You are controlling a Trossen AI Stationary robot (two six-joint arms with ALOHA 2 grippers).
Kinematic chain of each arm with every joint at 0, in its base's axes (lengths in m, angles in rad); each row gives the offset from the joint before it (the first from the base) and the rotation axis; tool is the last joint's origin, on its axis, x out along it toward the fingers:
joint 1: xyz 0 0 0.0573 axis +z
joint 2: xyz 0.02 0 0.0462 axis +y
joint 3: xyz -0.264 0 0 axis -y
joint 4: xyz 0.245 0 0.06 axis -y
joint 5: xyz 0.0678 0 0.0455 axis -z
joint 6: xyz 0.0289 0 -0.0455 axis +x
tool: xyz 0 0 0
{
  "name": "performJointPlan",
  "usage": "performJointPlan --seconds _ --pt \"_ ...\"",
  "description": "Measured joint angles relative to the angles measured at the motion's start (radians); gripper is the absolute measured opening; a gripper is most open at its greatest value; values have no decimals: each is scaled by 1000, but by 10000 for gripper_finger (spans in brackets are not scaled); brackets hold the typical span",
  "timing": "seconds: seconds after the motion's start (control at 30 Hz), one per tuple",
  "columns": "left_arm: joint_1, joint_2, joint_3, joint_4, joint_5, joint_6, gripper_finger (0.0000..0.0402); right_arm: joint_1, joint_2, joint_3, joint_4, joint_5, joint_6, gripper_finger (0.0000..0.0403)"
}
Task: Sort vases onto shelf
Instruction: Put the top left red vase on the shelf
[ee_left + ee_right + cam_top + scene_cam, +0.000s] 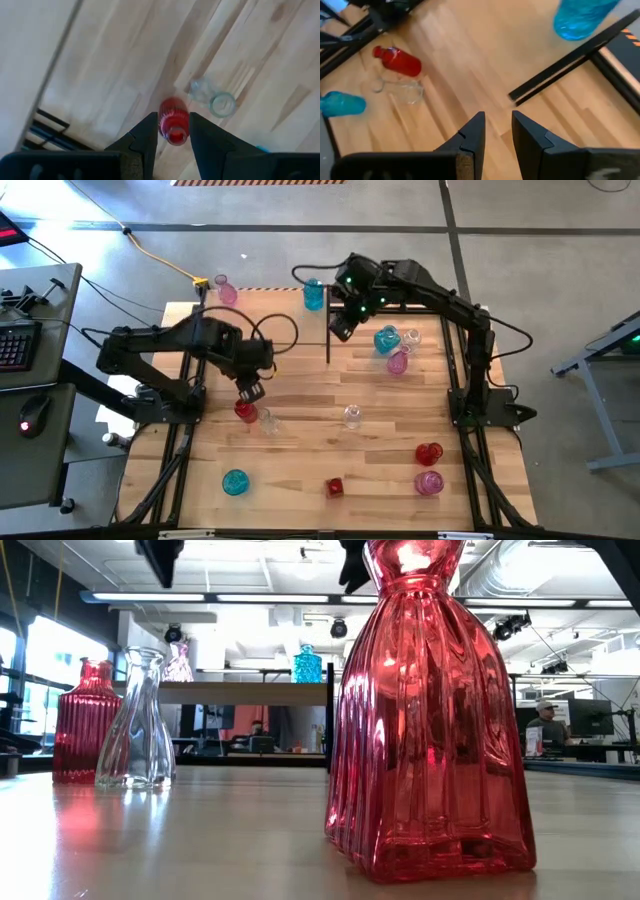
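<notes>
The shelf is a light wood panel at the table's far left; a pink vase and a teal vase stand on its far edge. My left gripper hovers open well above a red vase, not touching it. A clear vase stands right beside the red one. My right gripper is open and empty, above the table by the shelf's right frame bar.
More vases stand on the tabletop. A teal, a clear and a pink one are far right. A clear one is mid-table. Red, pink, red and teal ones stand near the front edge.
</notes>
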Motion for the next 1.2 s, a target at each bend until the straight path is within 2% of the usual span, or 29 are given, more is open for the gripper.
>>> performJointPlan --seconds 0.63,0.83,1.2 --pt "-56 -194 -449 137 7 -215 101 207 1 0 -5 38 132 76" --pt "-56 -219 -521 225 58 -220 101 229 1 0 -5 46 150 76" --pt "-89 -220 -527 237 61 -240 101 230 2 0 -7 67 154 76"
